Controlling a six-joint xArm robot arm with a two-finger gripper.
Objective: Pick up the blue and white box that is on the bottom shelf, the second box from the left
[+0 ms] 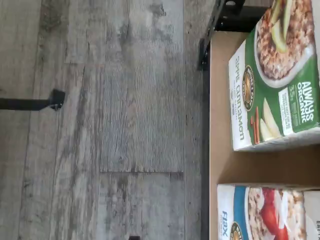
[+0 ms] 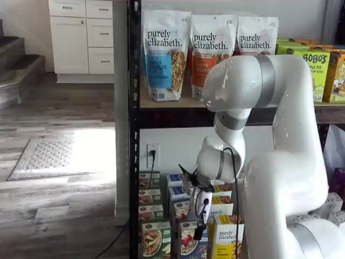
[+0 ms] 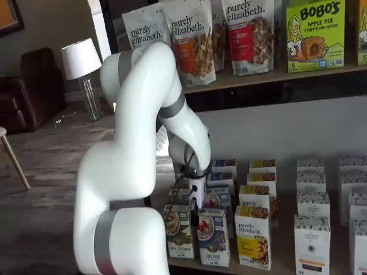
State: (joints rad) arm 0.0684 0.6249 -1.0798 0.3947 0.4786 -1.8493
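Blue and white box: small upright cardboard carton, blue above, white below, bowl of cereal with red berries printed on the front. Stands at the near edge of the bottom shelf, between a green-and-white box on its left and a yellow-and-white "purely elizabeth" box on its right; more rows of like cartons stand behind.

Shelf: flat tan board on black metal posts. The wrist view shows the board's bare surface, a black corner bracket, the green carton's "apple cinnamon" lettering, and grey wood-grain plank floor beside the rack; the blue carton is cut off at that picture's edge.

Gripper: white body, black fingers, hanging in front of the blue carton in both shelf views. Seen side-on and small, the fingers show no visible gap; they stand at their widest, holding nothing.

Robot arm: glossy white with grey joint bands; hides the right-hand cartons in a shelf view. Upper tier: tall granola pouches.
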